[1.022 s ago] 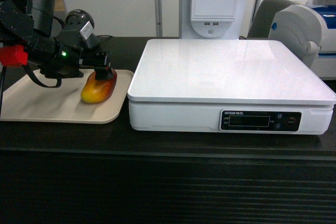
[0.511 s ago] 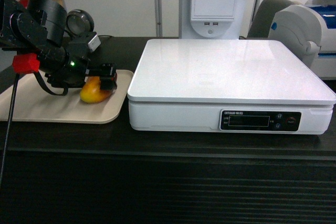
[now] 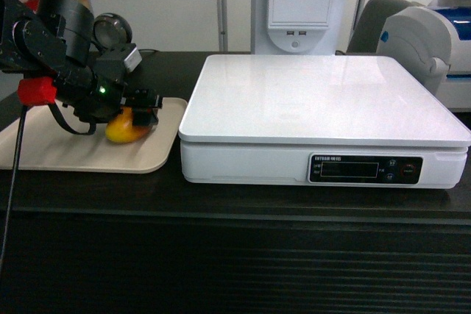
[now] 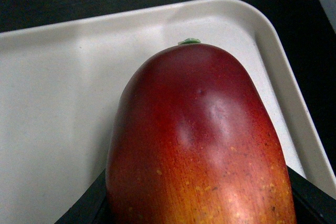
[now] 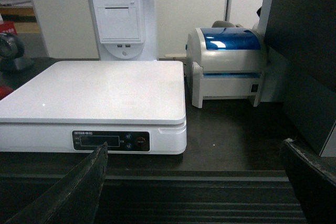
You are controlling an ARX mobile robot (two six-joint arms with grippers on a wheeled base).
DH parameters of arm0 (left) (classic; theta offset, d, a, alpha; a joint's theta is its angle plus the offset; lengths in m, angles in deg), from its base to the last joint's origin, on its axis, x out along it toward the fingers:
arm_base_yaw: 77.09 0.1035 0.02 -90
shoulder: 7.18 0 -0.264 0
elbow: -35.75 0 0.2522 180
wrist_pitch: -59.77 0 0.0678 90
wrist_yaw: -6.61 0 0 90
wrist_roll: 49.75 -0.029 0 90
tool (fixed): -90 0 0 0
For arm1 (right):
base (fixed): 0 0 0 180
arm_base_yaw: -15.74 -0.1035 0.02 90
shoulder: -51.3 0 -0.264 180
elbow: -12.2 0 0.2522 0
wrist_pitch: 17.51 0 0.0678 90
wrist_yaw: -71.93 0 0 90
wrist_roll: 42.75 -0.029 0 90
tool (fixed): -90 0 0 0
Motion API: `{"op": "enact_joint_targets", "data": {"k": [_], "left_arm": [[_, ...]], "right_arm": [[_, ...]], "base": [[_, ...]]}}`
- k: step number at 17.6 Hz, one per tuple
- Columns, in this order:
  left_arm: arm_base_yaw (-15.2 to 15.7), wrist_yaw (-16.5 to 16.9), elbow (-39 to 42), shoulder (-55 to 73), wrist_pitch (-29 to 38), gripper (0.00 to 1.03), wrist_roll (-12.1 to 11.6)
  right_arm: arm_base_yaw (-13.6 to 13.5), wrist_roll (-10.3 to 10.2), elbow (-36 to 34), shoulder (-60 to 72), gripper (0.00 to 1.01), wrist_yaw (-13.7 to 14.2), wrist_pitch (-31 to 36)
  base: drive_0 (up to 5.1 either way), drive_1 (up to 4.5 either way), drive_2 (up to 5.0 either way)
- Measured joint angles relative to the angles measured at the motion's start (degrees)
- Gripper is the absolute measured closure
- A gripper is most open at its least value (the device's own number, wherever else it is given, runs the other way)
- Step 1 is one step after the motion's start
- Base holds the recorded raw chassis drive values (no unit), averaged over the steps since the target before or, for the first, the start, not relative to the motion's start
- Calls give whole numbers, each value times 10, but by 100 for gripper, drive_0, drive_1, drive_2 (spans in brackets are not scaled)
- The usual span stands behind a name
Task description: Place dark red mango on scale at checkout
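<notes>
While the left gripper [image 3: 144,117] sits low over the beige tray [image 3: 66,151] at the left end of the dark counter [image 3: 235,204], its black fingers [image 4: 86,205] are clenched on the dark red mango [image 3: 124,129], which fills the left wrist view with its deep red skin fading to orange near the fingers and a small green stem tip at the far end. From the head view the mango looks to be at or just above the tray surface; I cannot tell whether it touches. To the right of these fingers, just beside the tray, stands the white scale [image 3: 324,119], its glossy platter bare and its dark display strip [image 3: 364,169] facing forward. Farther right, behind the scale, is a white-grey printer [image 5: 231,64] with blue trim. The right gripper [image 5: 194,182] hangs before the counter's front, its fingers [image 5: 79,190] spread wide apart and holding nothing.
</notes>
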Motion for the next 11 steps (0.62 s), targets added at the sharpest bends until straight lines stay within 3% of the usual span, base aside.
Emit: {"op": "enact_joint_targets", "data": {"k": [6,8,11], "left_arm": [[-8,-12,98,-160,70,41,-4],[-35,-12,119,-219,87,41,14],[-101,-14,123,-256,82,41,57]], "right_arm": [[0,0,0,0,3,0,0],[0,0,0,0,3,0,0],[0,0,0,0,3,0,0]], "base": [[0,0,0],[0,0,0],[0,0,0]]}}
